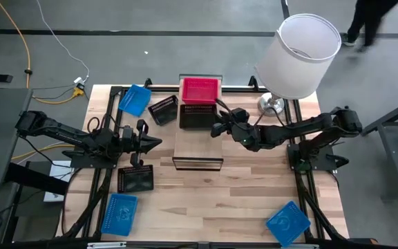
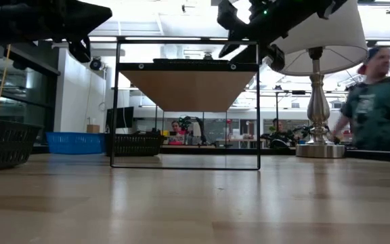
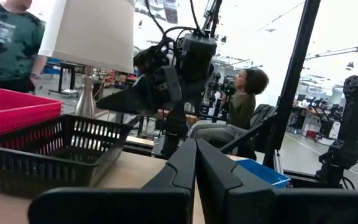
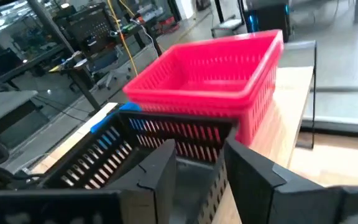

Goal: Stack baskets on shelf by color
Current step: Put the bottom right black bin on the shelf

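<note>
The shelf (image 1: 199, 149) stands mid-table. At its far end sits a red basket (image 1: 200, 90), with a black basket (image 1: 196, 116) beside it on the plank. My right gripper (image 1: 216, 129) is open at that black basket's near right corner. In the right wrist view its fingers (image 4: 160, 171) stand on either side of the mesh wall (image 4: 197, 183), and no touch shows. My left gripper (image 1: 156, 143) is shut and hovers left of the shelf, holding nothing (image 3: 194, 168). Other baskets rest on the table: black (image 1: 163, 109), blue (image 1: 135, 99), black (image 1: 135, 178), blue (image 1: 121, 213), blue (image 1: 287, 223).
A white-shaded lamp (image 1: 297, 55) stands on the table's far right, close behind my right arm. The shelf's thin black frame (image 2: 117, 102) rises above the table. People show in the room beyond (image 2: 374, 102). Bare wood lies between the shelf and the near edge (image 1: 206, 200).
</note>
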Controlling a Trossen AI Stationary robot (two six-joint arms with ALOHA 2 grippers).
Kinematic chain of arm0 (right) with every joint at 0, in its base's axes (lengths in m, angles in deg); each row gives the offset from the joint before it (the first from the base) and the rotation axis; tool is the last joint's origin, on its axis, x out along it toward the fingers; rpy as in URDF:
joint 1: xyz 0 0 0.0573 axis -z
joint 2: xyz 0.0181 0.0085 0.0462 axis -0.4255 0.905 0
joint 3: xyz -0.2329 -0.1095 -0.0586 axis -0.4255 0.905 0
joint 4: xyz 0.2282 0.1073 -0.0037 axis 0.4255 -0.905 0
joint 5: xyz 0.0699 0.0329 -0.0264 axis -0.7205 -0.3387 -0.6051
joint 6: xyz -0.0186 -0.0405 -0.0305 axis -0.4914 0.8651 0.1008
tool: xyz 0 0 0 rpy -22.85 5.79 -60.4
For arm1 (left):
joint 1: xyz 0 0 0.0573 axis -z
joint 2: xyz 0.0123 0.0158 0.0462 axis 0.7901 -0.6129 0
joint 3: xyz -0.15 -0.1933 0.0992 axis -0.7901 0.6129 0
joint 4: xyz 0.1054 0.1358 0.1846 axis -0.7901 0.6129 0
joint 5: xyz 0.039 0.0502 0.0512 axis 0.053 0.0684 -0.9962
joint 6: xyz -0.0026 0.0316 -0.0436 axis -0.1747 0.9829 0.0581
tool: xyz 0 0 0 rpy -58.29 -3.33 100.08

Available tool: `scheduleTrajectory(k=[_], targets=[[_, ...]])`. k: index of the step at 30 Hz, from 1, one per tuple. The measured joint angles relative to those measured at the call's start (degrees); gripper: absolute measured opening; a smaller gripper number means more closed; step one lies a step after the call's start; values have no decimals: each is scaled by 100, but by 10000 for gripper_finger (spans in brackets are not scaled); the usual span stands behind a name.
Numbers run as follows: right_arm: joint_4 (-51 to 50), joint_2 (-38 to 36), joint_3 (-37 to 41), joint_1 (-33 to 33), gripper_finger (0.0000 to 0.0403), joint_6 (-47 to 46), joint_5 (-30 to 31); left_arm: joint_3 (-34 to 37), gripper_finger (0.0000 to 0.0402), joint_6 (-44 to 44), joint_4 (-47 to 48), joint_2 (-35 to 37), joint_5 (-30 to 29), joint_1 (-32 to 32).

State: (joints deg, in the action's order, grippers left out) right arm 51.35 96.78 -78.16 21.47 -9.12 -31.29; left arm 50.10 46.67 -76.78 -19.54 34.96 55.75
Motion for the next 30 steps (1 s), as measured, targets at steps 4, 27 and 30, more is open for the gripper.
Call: scheduleTrajectory(k=[4,27,30], targets=[[-58,-257,0,-89,126,659,89,0,1,0,68,-2,0,0],[-697,350,-553,-526,2,3279,-2217,0,1,61,-146,-2,20,-2],[-1128,547,-942,-448,1,3331,-2159,0,1,56,-121,-1,22,-2]])
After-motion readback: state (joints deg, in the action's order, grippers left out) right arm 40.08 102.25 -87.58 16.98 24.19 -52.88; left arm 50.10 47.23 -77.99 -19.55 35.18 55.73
